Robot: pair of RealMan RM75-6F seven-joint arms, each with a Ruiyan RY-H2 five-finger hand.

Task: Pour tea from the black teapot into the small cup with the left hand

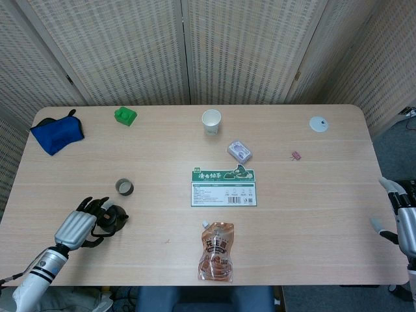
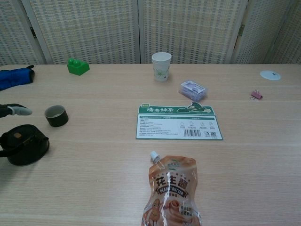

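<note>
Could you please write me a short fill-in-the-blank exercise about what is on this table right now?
1. The black teapot stands beside the ____ robot hand.
2. The small cup near the teapot stands ____, mouth up.
3. The folded cloth at the table's far left corner is ____ in colour.
4. The peanut butter pouch lies nearer the camera than the green-and-white ____.

Missing words: left; upright; blue; card
</note>
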